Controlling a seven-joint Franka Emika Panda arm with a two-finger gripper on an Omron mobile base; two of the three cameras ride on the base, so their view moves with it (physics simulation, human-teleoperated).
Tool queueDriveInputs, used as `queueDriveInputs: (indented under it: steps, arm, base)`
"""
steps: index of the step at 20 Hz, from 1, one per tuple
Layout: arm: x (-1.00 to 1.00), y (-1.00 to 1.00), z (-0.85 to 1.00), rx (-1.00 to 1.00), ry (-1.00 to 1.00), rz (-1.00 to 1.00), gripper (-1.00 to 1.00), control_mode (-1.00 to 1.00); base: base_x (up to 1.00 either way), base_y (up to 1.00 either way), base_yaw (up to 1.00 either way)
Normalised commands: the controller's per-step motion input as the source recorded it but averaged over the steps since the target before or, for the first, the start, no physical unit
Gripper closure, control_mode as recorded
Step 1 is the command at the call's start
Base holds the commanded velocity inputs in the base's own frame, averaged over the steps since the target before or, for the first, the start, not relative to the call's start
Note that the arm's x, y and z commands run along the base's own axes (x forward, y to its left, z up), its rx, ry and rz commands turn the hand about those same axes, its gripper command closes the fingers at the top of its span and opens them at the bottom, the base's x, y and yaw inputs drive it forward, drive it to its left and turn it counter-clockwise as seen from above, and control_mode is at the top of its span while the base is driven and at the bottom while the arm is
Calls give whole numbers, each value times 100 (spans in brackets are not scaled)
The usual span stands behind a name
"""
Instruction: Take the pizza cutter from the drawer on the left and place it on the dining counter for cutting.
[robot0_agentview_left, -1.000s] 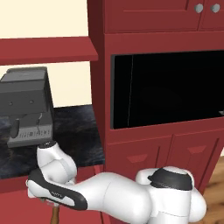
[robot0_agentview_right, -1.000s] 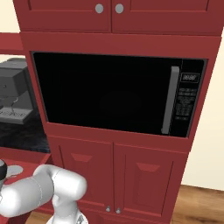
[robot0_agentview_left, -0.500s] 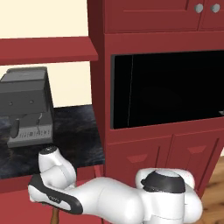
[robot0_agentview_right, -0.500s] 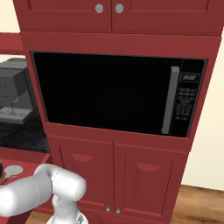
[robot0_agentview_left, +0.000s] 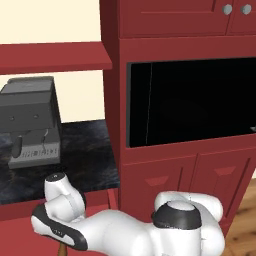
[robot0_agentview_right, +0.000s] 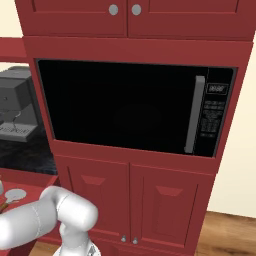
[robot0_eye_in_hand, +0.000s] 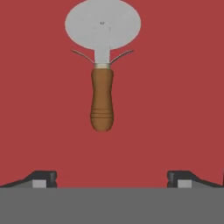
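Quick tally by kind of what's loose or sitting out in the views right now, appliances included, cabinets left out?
Pizza cutter, lying flat on the red drawer floor, between and ahead of the open claw tips: 1
Coffee machine on the black counter: 1
Microwave built into the red cabinets: 1
Total: 3

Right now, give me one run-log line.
gripper: open, above cutter | brown-handled pizza cutter with round grey wheel: flat on red drawer floor, ungrasped
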Motion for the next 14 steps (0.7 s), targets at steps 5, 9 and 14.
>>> queueDriveInputs:
  steps: [5,9,14]
  arm:
    - [21,17,-18,0,0,0,-100,-100]
    - [32,7,-21,0,0,0,-100,-100]
    - [9,1,-20,0,0,0,-100,-100]
  base:
    - [0,0,0]
    - [0,0,0]
    - [0,0,0]
